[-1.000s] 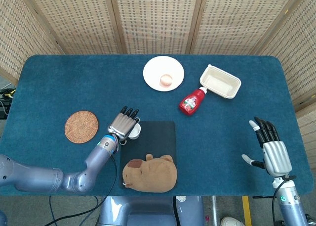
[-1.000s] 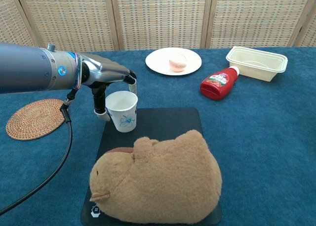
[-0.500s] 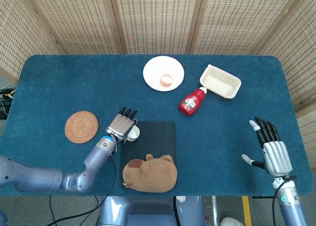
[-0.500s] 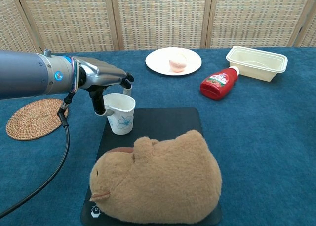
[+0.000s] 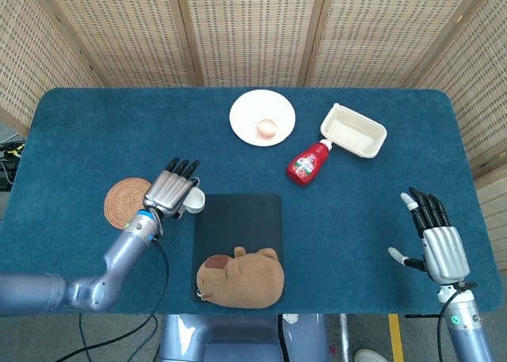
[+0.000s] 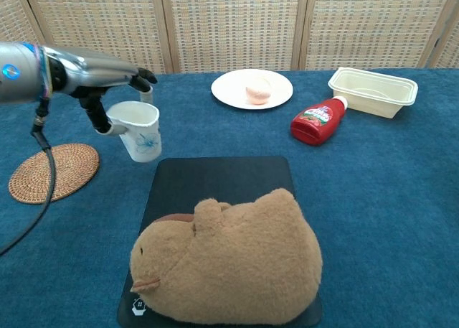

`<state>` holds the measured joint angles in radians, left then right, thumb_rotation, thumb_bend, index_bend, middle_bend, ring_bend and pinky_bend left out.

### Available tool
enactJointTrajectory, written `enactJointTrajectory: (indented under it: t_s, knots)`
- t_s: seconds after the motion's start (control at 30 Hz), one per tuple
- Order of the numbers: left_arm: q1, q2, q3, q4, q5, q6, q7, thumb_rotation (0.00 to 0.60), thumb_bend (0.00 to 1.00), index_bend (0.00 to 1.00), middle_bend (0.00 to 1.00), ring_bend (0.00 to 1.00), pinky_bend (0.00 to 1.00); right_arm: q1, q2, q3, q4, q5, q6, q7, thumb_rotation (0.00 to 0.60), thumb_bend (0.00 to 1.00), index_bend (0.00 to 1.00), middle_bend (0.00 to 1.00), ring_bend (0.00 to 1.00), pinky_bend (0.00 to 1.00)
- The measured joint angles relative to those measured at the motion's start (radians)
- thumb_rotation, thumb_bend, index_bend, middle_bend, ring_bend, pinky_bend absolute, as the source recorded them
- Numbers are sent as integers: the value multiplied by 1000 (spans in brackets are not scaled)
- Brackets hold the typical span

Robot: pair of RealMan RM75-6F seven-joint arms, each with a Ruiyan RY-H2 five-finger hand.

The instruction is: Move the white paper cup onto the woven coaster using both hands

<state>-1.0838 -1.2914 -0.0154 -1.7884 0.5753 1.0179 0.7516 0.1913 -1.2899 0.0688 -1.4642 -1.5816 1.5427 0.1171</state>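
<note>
The white paper cup with a blue flower print hangs tilted above the blue cloth, left of the black mat; in the head view the white paper cup shows beside my palm. My left hand grips it at the rim, thumb and finger on its sides; the same left hand overlaps the coaster's right edge in the head view. The round woven coaster lies flat at the left, woven coaster below and left of the cup. My right hand hovers open at the table's right front, fingers spread, holding nothing.
A brown plush animal lies on the black mat. At the back stand a white plate with a peach-coloured ball, a red ketchup bottle on its side and a cream tray. Wicker screens stand behind the table.
My left hand has lifted the cup off the mat's corner and carried it left toward the coaster, tilting it. The right hand has stayed still.
</note>
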Motion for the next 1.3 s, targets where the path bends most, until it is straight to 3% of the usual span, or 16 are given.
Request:
enactJointTrajectory:
  t_s: [0.23, 0.43, 0.63, 0.9, 1.3]
  knots:
    - [113, 125, 51, 8, 135, 0, -146, 600, 387, 320, 0, 0, 0, 1, -3, -1, -9, -8, -5, -26, 600, 49, 34, 0, 0, 0]
    - [214, 167, 90, 108, 237, -39, -295, 600, 388, 318, 0, 0, 0, 1, -5, -1, -19, -15, -8, -46, 600, 50, 34, 0, 0, 0]
    - [280, 151, 105, 227, 295, -84, -392, 600, 388, 316, 0, 0, 0, 0, -8, -3, -25, -18, -11, -61, 600, 51, 34, 0, 0, 0]
    - [303, 80, 90, 363, 282, -176, -423, 600, 389, 284, 0, 0, 0, 0, -8, 1, -22, -10, -18, -51, 600, 51, 34, 0, 0, 0]
    - [315, 43, 43, 377, 278, -185, -411, 600, 386, 188, 0, 0, 0, -4, -6, 3, -23, -14, -14, -44, 600, 50, 34, 0, 0, 0]
